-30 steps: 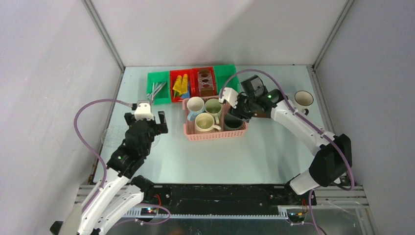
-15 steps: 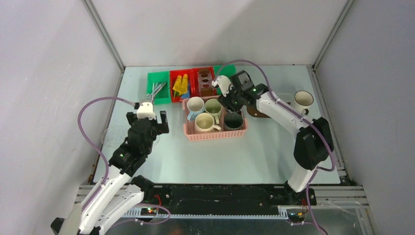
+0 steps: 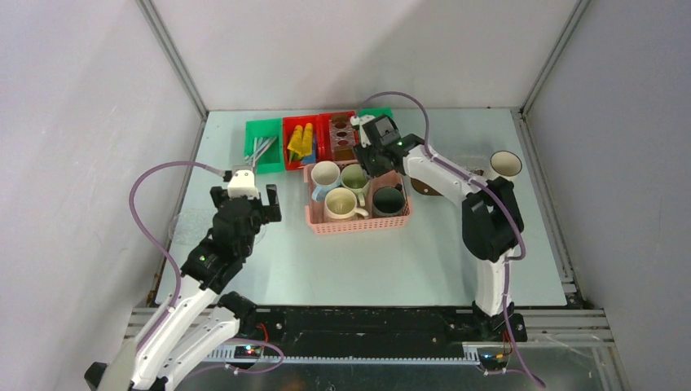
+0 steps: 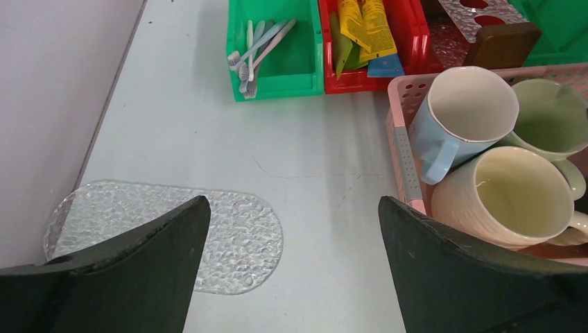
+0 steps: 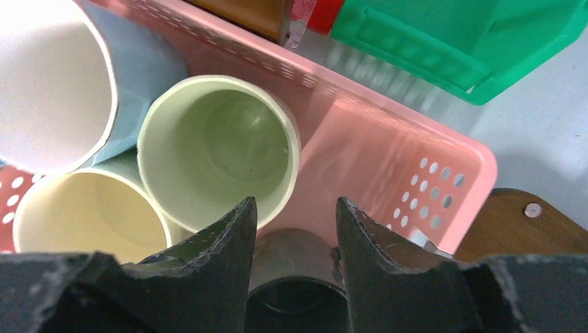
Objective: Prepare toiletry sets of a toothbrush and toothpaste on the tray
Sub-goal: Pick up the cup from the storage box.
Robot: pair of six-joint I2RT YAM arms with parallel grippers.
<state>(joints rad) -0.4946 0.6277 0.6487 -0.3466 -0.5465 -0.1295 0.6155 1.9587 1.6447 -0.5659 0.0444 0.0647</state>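
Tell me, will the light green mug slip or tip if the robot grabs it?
The light green mug looks smooth and shiny, so it may be slippery. It seems hard, so probably stiff but chippable. Crowded beside the cream mug in the pink basket, it likely won't tip.

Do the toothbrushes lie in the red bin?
No, the toothbrushes lie in the green bin, left of the red bin that holds the tubes.

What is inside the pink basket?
The pink basket holds a light blue mug, pale green mug, cream mug and dark mug. They cover most of its floor; anything beneath is unseen.
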